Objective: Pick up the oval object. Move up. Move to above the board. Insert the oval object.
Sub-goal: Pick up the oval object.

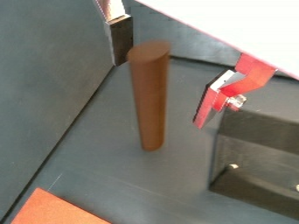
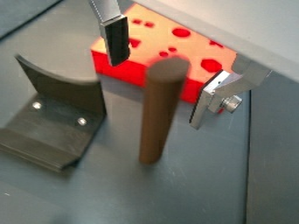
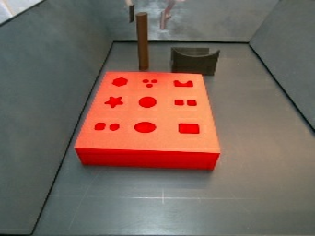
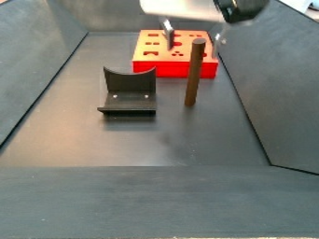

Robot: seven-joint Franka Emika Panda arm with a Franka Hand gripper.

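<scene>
In a wrist view, the gripper (image 1: pixel 170 68) is hovering around the top of the oval object (image 1: pixel 149 96), a dark brown peg standing upright on the grey surface (image 1: pixel 105 166). Its jaws are spread open, one finger (image 1: pixel 121 39) on each side, neither touching the peg.

In a wrist view, the peg (image 2: pixel 160 109) is standing between the open fingers (image 2: pixel 114 42), with the red-orange board (image 2: pixel 176 45) beyond it and the dark fixture (image 2: pixel 56 109) beside it.

In a side view, the oval object (image 3: pixel 143 41) is standing past the board's (image 3: pixel 147 109) far edge, left of the fixture (image 3: pixel 194 59).

In a side view, the gripper (image 4: pixel 192 34) is hanging over the peg (image 4: pixel 195 74), which is standing right of the fixture (image 4: pixel 130 91), just nearer than the board (image 4: pixel 176 54).
</scene>
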